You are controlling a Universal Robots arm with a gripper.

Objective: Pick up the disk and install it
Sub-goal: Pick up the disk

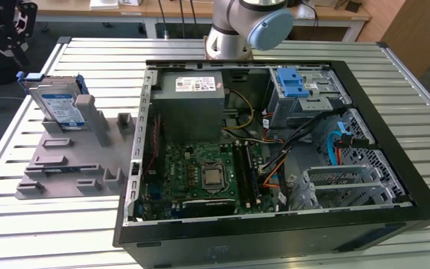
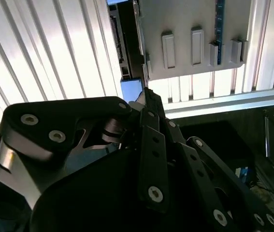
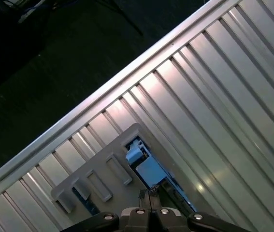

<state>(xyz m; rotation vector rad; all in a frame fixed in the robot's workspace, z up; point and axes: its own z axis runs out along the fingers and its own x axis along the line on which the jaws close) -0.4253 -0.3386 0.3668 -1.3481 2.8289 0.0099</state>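
The disk [image 1: 58, 105] stands on edge in a grey holder [image 1: 65, 162] on the slatted tabletop [image 1: 394, 61], just beside the open computer case [image 1: 394, 168] on the exterior view's left. Blue rails frame it, and its label faces outward. In the first wrist view the end effector [image 3: 150, 195] hangs above the disk's upper edge. Its fingertips are pressed together with nothing between them, and the disk is not in its grasp.

Claw [image 3: 150, 194] cut off at the first wrist view's edge — it hides part of the disk [image 3: 149, 170].
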